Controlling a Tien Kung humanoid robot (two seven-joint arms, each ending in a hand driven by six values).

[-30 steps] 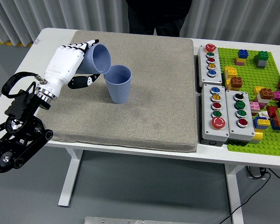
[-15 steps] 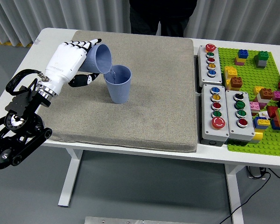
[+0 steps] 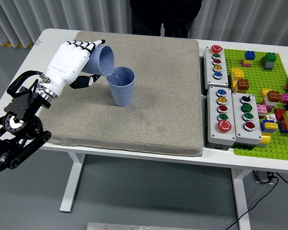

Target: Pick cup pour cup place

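Blue tilted cup (image 3: 102, 60) gripped in left hand (image 3: 69, 62), rim over upright cup (image 3: 122, 86); mat (image 3: 149, 120) rightward open

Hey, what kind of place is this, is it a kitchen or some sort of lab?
Most likely a robot test lab, not a kitchen. A robot hand tips one blue cup over another on a grey mat, beside push-button boxes and a green brick baseplate.

On the mat (image 3: 149, 110) filling the frame's centre, the upright cup (image 3: 122, 86) stands left of middle, with the tilted cup (image 3: 102, 61) touching its upper-left rim. The button boxes (image 3: 229, 115) lie right of the mat, the brick plate (image 3: 266, 103) at far right.
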